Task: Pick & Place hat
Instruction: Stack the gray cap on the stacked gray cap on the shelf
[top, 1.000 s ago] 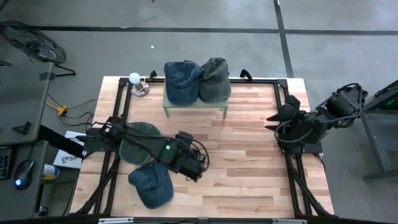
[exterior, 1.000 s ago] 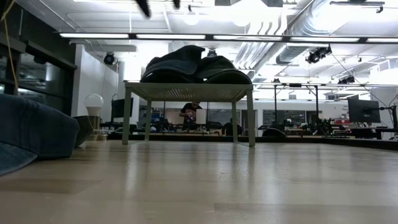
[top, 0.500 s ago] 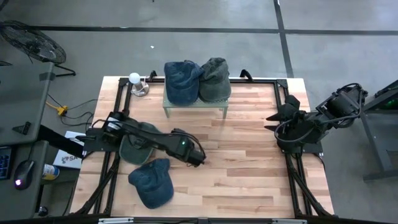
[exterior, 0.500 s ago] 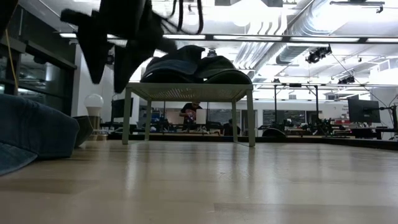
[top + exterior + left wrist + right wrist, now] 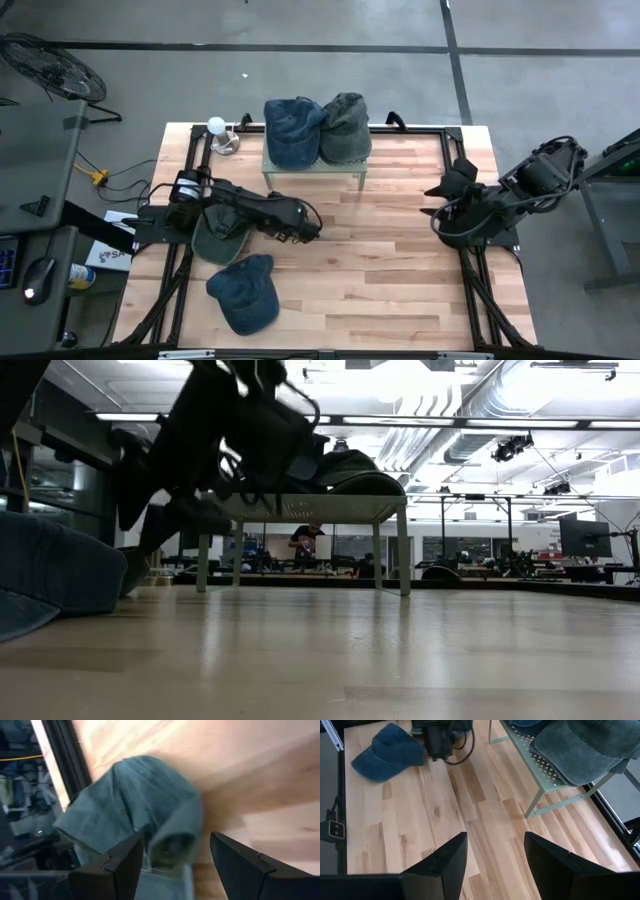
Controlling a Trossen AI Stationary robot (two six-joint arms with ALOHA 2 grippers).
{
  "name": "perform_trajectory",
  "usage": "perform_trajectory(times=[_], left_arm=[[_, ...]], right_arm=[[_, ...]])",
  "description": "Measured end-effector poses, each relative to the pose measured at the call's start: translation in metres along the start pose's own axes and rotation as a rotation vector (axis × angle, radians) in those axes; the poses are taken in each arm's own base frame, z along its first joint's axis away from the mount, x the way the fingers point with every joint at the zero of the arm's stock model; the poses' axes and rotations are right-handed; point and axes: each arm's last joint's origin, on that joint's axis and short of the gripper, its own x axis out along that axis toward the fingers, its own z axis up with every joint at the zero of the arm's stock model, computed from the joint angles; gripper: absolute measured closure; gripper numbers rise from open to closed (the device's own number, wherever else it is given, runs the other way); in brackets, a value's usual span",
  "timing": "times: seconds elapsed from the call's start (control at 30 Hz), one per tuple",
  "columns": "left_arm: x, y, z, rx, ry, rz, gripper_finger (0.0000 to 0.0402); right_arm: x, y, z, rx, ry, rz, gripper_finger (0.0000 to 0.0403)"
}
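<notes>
Lying flat at the lower left of the high view, on the pale wooden table: a blue cloth cap.

Just above it, near the left edge: a dark green cloth cap, partly under the left arm. Seen up close in the left wrist view, bunched up on the wood, with nothing gripping it.

Reaching across the middle left of the high view: the left gripper, low over the wood, just right of the green cap and apart from the blue one. Dark fingers spread apart, holding nothing.

Waiting at the right edge of the table: the right gripper. Fingers spread wide, empty, over bare wood.

Standing at the top middle of the high view: a small pale green metal stand with two more caps side by side on top, a blue cap and a grey-green cap, touching.

Far up at the top left corner of the table: a white ball on a small base.
</notes>
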Motion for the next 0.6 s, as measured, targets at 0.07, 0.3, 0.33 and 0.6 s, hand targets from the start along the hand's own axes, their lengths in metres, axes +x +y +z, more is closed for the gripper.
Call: perform_trajectory(times=[0.07,0.3,0.33,0.6], left_arm=[[0.008,0.0,0.006,0.025,0.02,0.002,0.0178],[0.028,-0.007,0.014,0.107,0.088,-0.082,0.0178],[0.029,-0.007,0.013,0.109,0.09,-0.077,0.0178],[0.037,-0.005,0.008,0.162,0.19,-0.078,0.018]], right_arm=[[0.002,0.002,0.0,-0.005,0.006,-0.005,0.0213],[0.004,0.005,0.001,0.009,0.012,-0.01,0.0213],[0.004,0.005,0.001,0.01,0.012,-0.01,0.0213],[0.004,0.005,0.0,0.011,0.012,-0.013,0.0213]])
